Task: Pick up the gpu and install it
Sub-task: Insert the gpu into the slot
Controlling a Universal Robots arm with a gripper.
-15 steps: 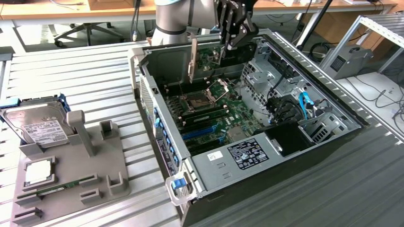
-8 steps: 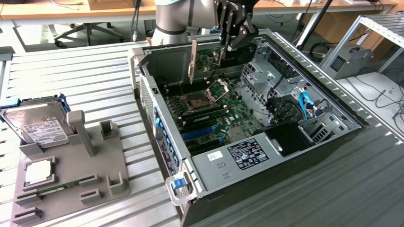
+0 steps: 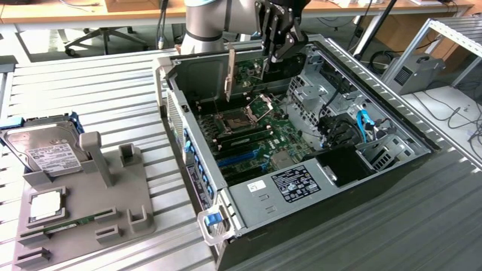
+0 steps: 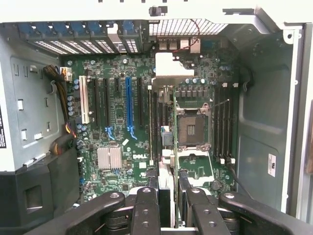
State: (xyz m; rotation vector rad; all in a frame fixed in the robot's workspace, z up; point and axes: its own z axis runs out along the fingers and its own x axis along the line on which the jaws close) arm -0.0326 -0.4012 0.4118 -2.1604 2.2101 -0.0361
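Claw (image 3: 276, 49) fingers are clamping the gpu (image 3: 231, 73) by its top edge, and I am holding the card upright above the open computer case (image 3: 301, 152). From the exterior view, the card is hanging broadside-on over the far part of the case, with its long silver bracket pointing down toward the motherboard (image 3: 256, 135), and I cannot tell whether its lower edge is touching anything yet.

Through the wrist view I am looking straight down past the claw (image 4: 166, 205); the gpu (image 4: 165, 147) is showing as a thin vertical strip pinched between the black fingers (image 4: 145, 210), which are standing partway closed on it. Beneath it the green motherboard (image 4: 122, 161) is lying flat in the case, with a white slot (image 4: 84, 100) and a blue slot (image 4: 129, 105) among black ones, an empty processor socket (image 4: 191, 128) and a small silver heatsink (image 4: 109, 158).

On the bench (image 3: 90, 84), toward the exterior view's left, a grey fixture tray (image 3: 113, 197) is sitting well apart from the case. A silver hard drive (image 3: 45, 149) with a white label is leaning in the tray's far end, a processor (image 3: 47, 204) is lying nearer, and a narrow green memory stick (image 3: 68, 227) is lying just beside the processor.
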